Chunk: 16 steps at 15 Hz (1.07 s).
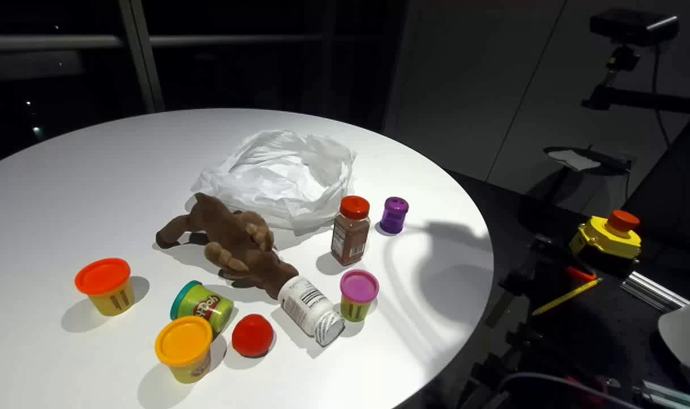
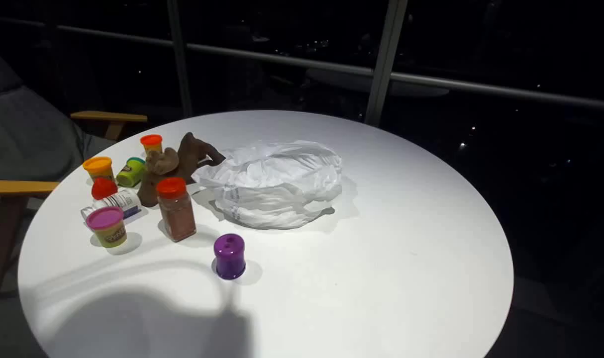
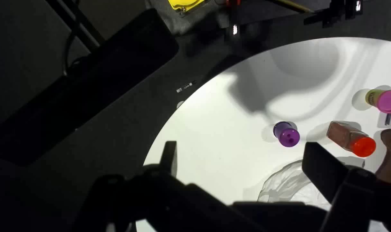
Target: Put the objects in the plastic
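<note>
two dark fingers (image 3: 326, 172) of the pincer (image 3: 240, 156) stand wide apart in the wrist view, a stretch of the round white table (image 3: 211, 138) showing between them. on the table in an exterior view, nearest comes a yellow-lidded tub (image 1: 184, 347), upright. just beside it are a rounded red thing (image 1: 253, 336) and a green tub (image 1: 206, 307) with a teal lid, tipped on its side; whether the two tubs touch, i cannot tell. a white bottle (image 1: 310, 307) lies on its side, with a pink-lidded tub (image 1: 358, 295) upright just beside it. well apart from these, a red-lidded tub (image 1: 106, 287) stands upright. behind the bottle sprawls a brown soft toy (image 1: 228, 238), its head at the bottle's end; contact there is hard to judge. a spice jar (image 1: 350, 232) with a red lid stands upright, and near it a small purple pot (image 1: 394, 216) with two holes in its top. past them sits the white plastic bag (image 1: 248, 193), crumpled, its mouth spread upward; the tubs, bottle, toy, jar, pot and red thing are all outside it. beyond the table, in both exterior views, metal window bars (image 1: 142, 62) cross a dark background.
</note>
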Motion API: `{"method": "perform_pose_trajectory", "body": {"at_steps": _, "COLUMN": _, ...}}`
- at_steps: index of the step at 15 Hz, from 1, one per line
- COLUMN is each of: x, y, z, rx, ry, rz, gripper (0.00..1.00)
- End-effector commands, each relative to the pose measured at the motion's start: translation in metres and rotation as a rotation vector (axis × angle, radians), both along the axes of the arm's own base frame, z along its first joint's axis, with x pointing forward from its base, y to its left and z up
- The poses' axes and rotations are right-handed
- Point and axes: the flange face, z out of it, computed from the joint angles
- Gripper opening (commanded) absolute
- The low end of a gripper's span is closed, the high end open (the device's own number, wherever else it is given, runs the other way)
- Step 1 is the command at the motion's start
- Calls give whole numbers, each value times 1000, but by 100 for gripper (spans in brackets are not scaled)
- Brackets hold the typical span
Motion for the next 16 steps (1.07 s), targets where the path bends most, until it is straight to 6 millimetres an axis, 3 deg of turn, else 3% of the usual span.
{"method": "perform_pose_trajectory", "body": {"at_steps": 1, "x": 1, "y": 0, "z": 4, "rx": -2, "ry": -6, "rz": -1, "gripper": 100}}
{"method": "perform_pose_trajectory", "body": {"at_steps": 16, "x": 0, "y": -1, "z": 11, "rx": -6, "ry": -21, "rz": -2, "gripper": 100}}
